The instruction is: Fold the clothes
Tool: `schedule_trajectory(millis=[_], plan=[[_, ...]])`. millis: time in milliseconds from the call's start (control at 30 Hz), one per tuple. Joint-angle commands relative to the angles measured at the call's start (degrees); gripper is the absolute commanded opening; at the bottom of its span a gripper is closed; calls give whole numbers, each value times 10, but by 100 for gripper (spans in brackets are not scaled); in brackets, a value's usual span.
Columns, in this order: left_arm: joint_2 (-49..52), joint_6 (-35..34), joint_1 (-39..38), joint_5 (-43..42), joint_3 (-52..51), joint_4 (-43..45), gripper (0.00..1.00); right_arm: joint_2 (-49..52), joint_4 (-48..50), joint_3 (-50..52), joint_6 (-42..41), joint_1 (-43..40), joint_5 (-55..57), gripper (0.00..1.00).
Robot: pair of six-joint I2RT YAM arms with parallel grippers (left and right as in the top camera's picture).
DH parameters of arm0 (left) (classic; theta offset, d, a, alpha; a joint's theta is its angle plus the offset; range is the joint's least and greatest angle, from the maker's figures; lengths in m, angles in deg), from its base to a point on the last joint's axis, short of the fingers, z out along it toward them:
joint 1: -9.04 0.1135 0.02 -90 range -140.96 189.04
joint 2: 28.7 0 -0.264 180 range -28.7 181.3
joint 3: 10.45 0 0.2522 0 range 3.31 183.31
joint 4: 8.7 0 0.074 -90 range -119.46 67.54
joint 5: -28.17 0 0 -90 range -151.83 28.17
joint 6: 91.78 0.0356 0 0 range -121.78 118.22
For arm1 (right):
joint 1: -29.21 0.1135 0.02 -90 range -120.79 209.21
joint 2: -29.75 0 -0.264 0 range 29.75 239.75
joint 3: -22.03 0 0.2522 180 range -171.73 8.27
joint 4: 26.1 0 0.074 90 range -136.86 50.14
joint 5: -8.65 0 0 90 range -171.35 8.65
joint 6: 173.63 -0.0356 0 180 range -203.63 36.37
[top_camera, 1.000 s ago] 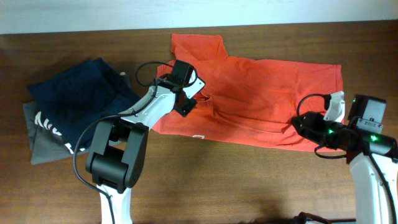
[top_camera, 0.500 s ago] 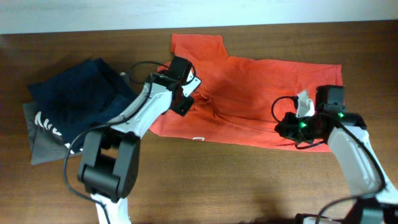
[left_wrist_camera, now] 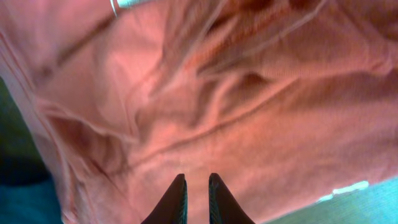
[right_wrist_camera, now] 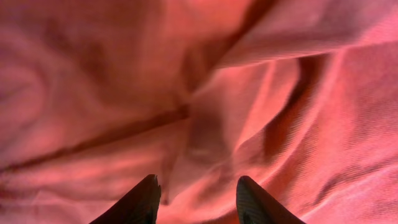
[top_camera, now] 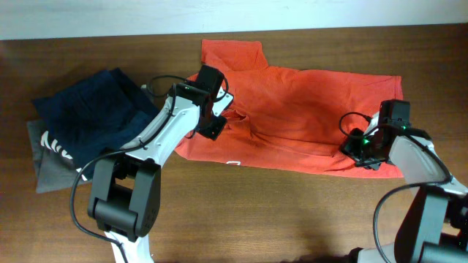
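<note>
**Item 1: T-shirt** (top_camera: 307, 109). Orange-red, lying wrinkled and spread across the far middle and right of the worktop (top_camera: 292, 212). One sleeve (top_camera: 232, 55) points to the far edge and a small white tag (top_camera: 233, 162) shows at the near hem. It is not yet folded into a neat shape. It likely lies open like this so that both arms can reach opposite ends.

**Item 2: left jaws.** On the left arm (top_camera: 168, 128), low over the shirt's left part near the creased shoulder area. The tips are parted by a narrow slit with nothing between them, so they are released and grip no cloth. The placement suits a pinch on the raised creases just ahead.

**Item 3: right jaws.** On the right arm (top_camera: 409, 150), at the shirt's right end near the near hem. They are spread wide above a ridge of fabric, grasping nothing. The position probably straddles that ridge ready for a pickup.

**Item 4: navy garment** (top_camera: 88, 117). Lies on the grey garment (top_camera: 47, 172) at the left of the worktop, near the shirt's left edge. Seemingly parked aside, not part of this fold.
</note>
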Motion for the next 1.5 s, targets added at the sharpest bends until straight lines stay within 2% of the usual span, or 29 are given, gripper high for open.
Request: schedule_trajectory(millis=[0,167,400,533,633,833,1000,1100,1267,1467], plan=[[-8,-33,3,-11,3,-18,14,7,21,-1,-25,-26,29,45],[-8,-37,3,-11,-2,-39,15,5,21,-24,23,-90,-36,45],[-8,-37,3,-11,-32,-37,18,5,1,-44,26,-168,-86,46],[-8,-37,3,-11,-42,-33,18,5,9,-44,26,-174,-103,50],[-8,-37,3,-11,-42,-33,19,6,29,-44,26,-173,-87,57],[-8,-37,3,-11,-42,-33,25,14,72,-43,26,-172,-50,58],[-8,-37,3,-11,-42,-33,25,38,66,-41,26,-173,-49,56],[-8,-37,3,-11,-42,-33,25,60,67,-41,26,-173,-50,50],[-8,-37,3,-11,-42,-35,26,79,77,-41,17,-173,-54,49],[-8,-37,3,-11,-42,-40,26,79,92,-41,13,-173,-56,38]])
